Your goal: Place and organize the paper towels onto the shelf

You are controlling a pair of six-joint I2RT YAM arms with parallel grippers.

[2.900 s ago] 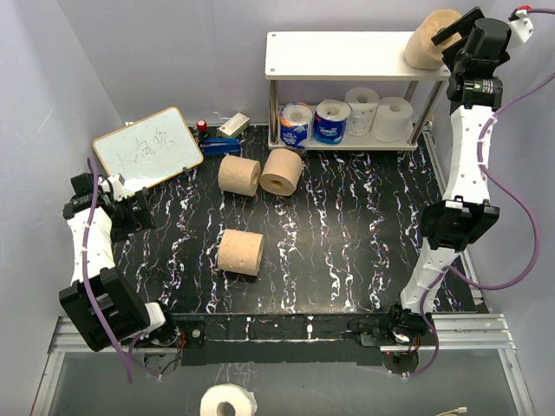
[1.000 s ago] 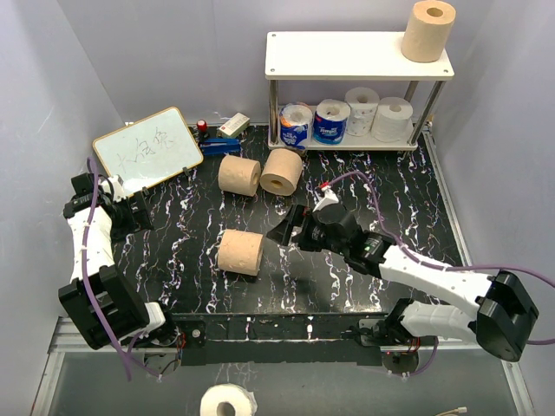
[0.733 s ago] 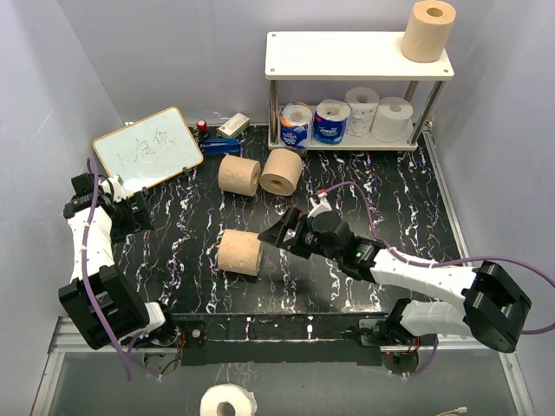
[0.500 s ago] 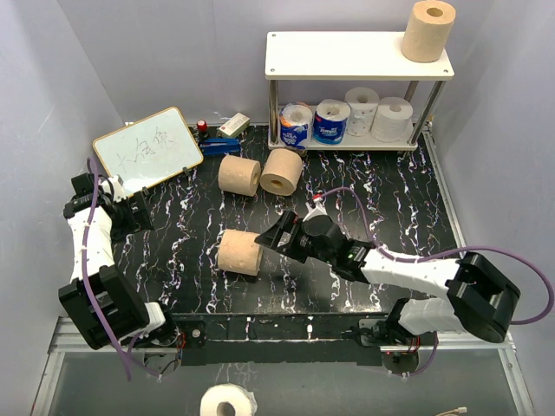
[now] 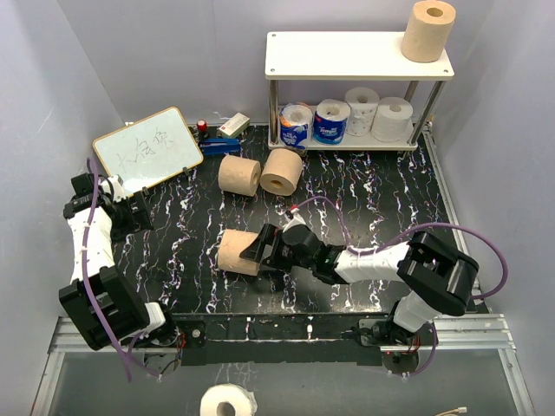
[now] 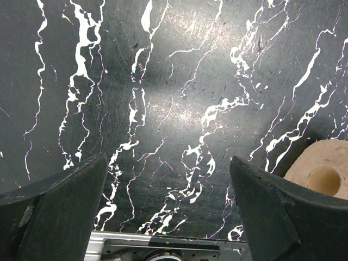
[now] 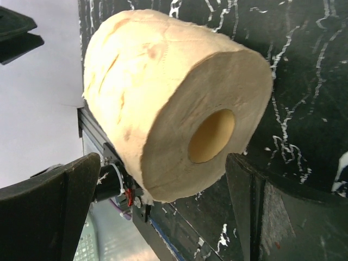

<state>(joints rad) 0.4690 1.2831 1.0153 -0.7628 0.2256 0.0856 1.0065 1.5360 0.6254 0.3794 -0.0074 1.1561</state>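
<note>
so the right gripper (image 5: 257, 252) is spread as wide as it goes and isn't clamping anything yet. its arm is laid out low over the counter (image 5: 373, 199), reaching the loose tan roll (image 7: 163, 103) that's farthest out from the shelf (image 5: 347, 56), on the arm-base side. that roll lies on its side with the hollow core pointing at the wrist camera. the fingers sit one on each side of it, so the curved body is lined up between them. makes sense to me: come in end-on and squeeze across the soft paper. i can't tell if either finger is touching it.

the left gripper (image 6: 168, 163) is also released and empty. it hangs over bare counter well out from the shelf's left end, past the writing board (image 5: 147, 147). my guess is it's just parked out of the way.

the shelf's top board has one upright tan roll (image 5: 428, 30) at its right end. it's probably stood on its flat end so it can't roll off, and that leaves the rest of the board free. the lower board holds the blue-wrapped rolls (image 5: 314, 122) and the white rolls (image 5: 378, 113) side by side. two more tan rolls (image 5: 260, 173) lie on their sides just out from the shelf's left legs, so i'd say roughly three big ones remain.
</note>
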